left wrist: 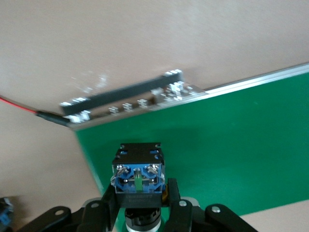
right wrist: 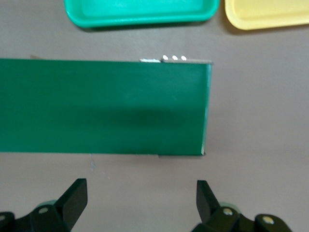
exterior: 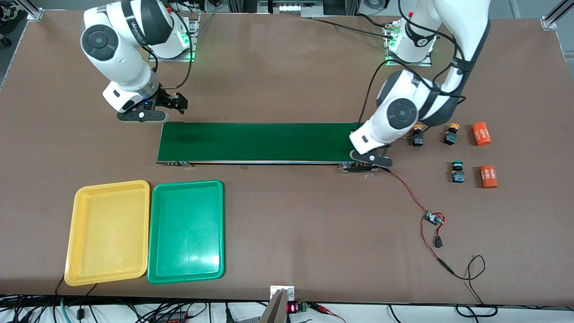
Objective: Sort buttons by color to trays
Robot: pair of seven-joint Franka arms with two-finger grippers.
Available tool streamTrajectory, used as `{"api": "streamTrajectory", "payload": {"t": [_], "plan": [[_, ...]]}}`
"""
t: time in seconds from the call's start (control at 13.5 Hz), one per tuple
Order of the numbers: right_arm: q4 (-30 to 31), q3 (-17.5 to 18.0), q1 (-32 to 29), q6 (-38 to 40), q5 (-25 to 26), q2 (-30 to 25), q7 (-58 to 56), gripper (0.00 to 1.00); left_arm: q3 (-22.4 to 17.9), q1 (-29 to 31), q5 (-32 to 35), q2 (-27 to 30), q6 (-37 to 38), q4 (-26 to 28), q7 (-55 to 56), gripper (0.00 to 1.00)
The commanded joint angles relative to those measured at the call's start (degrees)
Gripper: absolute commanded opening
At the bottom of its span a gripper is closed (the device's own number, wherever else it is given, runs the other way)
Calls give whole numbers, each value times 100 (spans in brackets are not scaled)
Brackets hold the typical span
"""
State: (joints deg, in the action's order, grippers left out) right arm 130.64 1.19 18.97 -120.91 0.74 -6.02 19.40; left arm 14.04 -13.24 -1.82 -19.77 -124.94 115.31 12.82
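My left gripper [left wrist: 140,193] is shut on a button [left wrist: 138,173] with a black body and blue base; its cap points into the hand and its colour does not show. The left gripper [exterior: 369,157] hangs over the conveyor belt's end toward the left arm. Two yellow-capped buttons [exterior: 418,136] [exterior: 451,133] and one green-capped button [exterior: 457,171] stand on the table beside that end. My right gripper [exterior: 172,105] [right wrist: 141,198] is open and holds nothing, above the table by the belt's other end. The yellow tray [exterior: 107,233] [right wrist: 270,12] and the green tray [exterior: 186,231] [right wrist: 140,12] lie side by side, nearer the camera than the belt.
The long dark-green conveyor belt [exterior: 255,142] [left wrist: 231,145] [right wrist: 101,106] runs across the middle. Two orange cylinders [exterior: 481,133] [exterior: 489,176] lie beside the loose buttons. A red-black wire with a small board [exterior: 434,218] trails from the belt's end toward the camera.
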Motion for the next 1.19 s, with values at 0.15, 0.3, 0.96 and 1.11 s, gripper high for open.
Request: {"api": "streamTrajectory", "payload": {"t": [0.15,0.3,0.96,1.11], "plan": [[-4,-57,309,-477,-66,197,519,100,72,14,6,-106,-188,71,107,25],[-12,-57,335,-513,-66,259,529,100,63,14,-3,-194,-241,114,107,40],[-13,-66,388,-513,-66,294,520,100,46,1039,-12,694,277,-9,45,100],[-13,-66,388,-539,-66,294,520,100,28,1682,58,571,269,35,54,100]]}}
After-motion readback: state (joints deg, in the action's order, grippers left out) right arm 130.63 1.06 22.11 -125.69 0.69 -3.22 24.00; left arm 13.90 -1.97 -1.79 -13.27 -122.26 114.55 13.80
